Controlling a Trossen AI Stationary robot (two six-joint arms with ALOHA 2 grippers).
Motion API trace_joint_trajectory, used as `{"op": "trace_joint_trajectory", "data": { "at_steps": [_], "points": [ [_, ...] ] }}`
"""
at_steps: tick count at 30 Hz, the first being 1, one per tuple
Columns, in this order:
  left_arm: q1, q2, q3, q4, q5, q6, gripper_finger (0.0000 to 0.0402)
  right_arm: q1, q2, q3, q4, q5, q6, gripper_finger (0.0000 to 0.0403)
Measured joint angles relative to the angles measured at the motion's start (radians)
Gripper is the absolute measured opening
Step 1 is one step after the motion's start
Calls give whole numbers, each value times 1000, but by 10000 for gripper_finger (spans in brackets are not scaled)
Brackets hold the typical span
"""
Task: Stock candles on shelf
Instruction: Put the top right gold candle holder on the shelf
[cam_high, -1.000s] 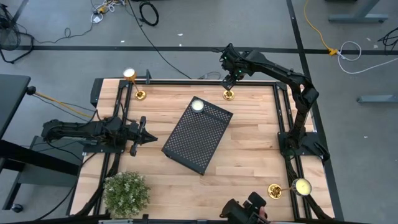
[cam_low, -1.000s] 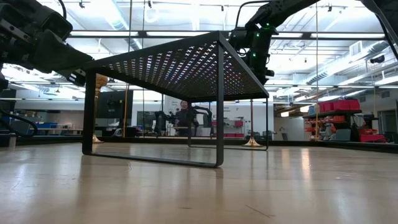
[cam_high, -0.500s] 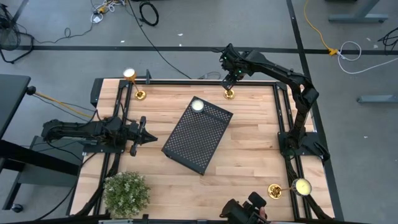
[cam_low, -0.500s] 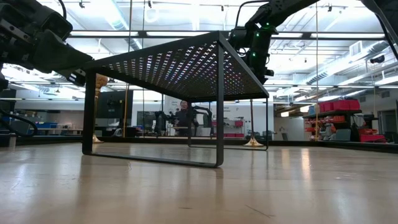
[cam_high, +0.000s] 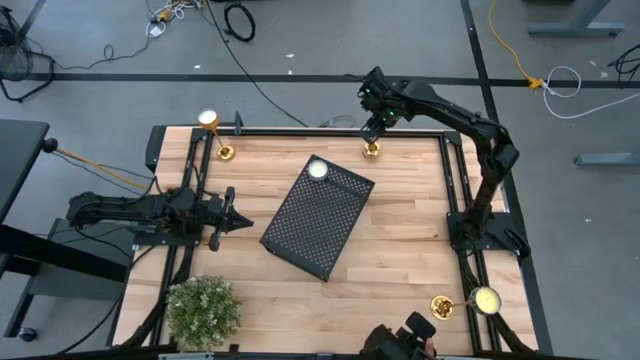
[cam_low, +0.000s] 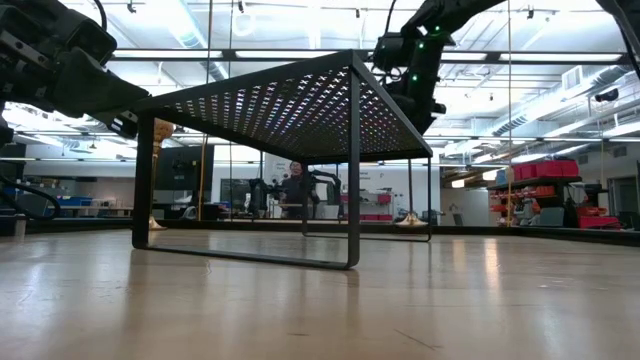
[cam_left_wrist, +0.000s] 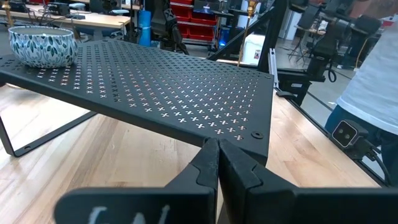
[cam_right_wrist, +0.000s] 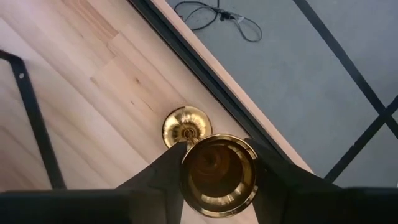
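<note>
Right gripper (cam_right_wrist: 217, 177) at the far table edge, fingers clamped around the cup of a slim gold brass-based candlestick (cam_right_wrist: 214, 168), stem hidden beneath. Left gripper (cam_left_wrist: 217, 155) pressed together, just beside the black perforated-metal shelf (cam_high: 318, 215). On the shelf's far corner, a small round item, hard to identify.

A shiny gold candlestick (cam_right_wrist: 217, 171) is gleaming over pale wood table (cam_high: 400, 240), beside the black cross-perforated shelf (cam_left_wrist: 168, 87) bearing a blue-and-white leaf-patterned bowl (cam_left_wrist: 42, 45).
</note>
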Motion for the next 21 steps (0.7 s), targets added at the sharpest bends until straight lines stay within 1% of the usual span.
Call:
{"op": "trace_joint_trajectory", "data": {
  "at_steps": [5,13,18,21],
  "points": [
    [0,0,0,0,0,0,14,10,-55,0,-29,-3,0,132],
    [0,0,0,0,0,0,14,37,-147,0,-98,-3,3,145],
    [0,0,0,0,0,0,14,60,-203,0,-124,-3,3,132],
    [0,0,0,0,0,0,14,75,-233,0,-125,-3,3,131]
  ]
}}
